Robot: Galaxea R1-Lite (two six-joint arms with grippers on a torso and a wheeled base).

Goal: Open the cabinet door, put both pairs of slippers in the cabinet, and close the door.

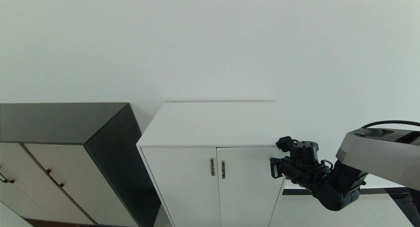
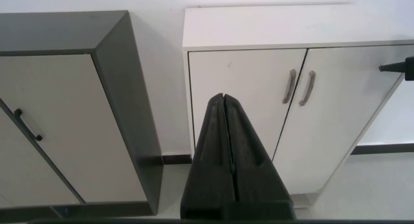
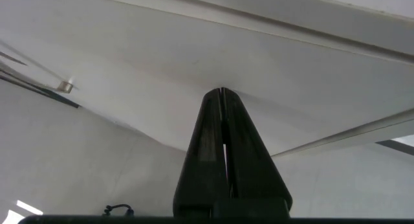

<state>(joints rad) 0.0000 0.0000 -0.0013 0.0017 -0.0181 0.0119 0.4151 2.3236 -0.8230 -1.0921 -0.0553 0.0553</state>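
The white cabinet (image 1: 210,123) stands against the wall with the left door closed and the right door slightly ajar. Its two metal handles (image 1: 217,168) sit side by side at the middle seam. My right arm's wrist (image 1: 302,161) hangs by the upper right corner of the right door (image 1: 249,187). My right gripper (image 3: 222,92) is shut with nothing in it, its tips close to the white door surface (image 3: 162,62). My left gripper (image 2: 223,98) is shut and holds nothing. It is farther back and faces the left door (image 2: 239,94), with the handles (image 2: 299,87) off to one side.
A dark cabinet (image 1: 65,122) with pale doors and black handles stands close beside the white one, on my left. The white wall (image 1: 210,40) rises behind both. A dark baseboard strip (image 1: 377,191) runs along the floor on my right.
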